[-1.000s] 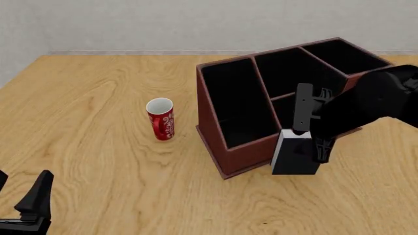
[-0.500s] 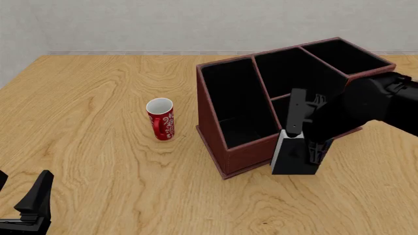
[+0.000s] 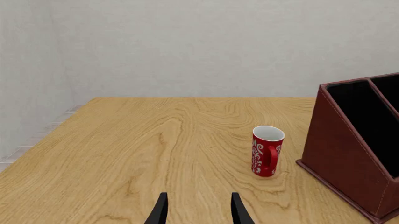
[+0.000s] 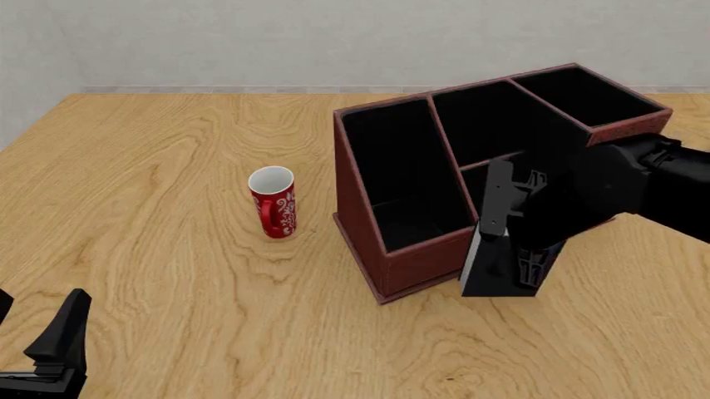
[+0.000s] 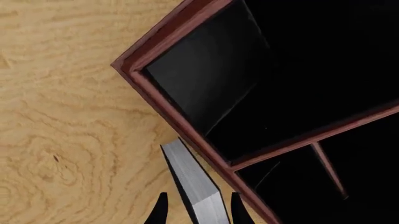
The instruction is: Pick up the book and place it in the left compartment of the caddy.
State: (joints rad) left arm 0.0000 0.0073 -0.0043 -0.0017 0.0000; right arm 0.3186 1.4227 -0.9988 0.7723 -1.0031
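Front view: one large reddish-brown leather-look caddy (image 4: 391, 264) with black lining and slanted side walls stands on the light wooden desk (image 4: 155, 166). It holds four slots: one long left compartment (image 4: 401, 174) spanning its whole depth, two shorter squarish slots beside it, and one more at the right. One red mug with white pattern (image 4: 273, 203) stands upright on the desk, near the caddy's left wall but apart from it. One thin black book with white page edges (image 4: 494, 266) stands on edge, tilted slightly, just outside the caddy's near low wall, in front of the shorter slots; it is not in any compartment. The right gripper (image 4: 513, 224) comes down over the book from above, its fingers (image 4: 495, 198) open around the book's upper part. The left gripper (image 4: 39, 349) is well apart from the caddy, at the desk's near edge.

Right wrist view: the book's white page edge (image 5: 192, 186) lies between the two fingers (image 5: 160, 212), just beside the caddy's rim (image 5: 168, 112).

Left wrist view: the left gripper's two fingers (image 3: 160, 212) are parted with nothing between them; the mug (image 3: 266, 150) and the caddy's slanted wall (image 3: 339, 154) are ahead.
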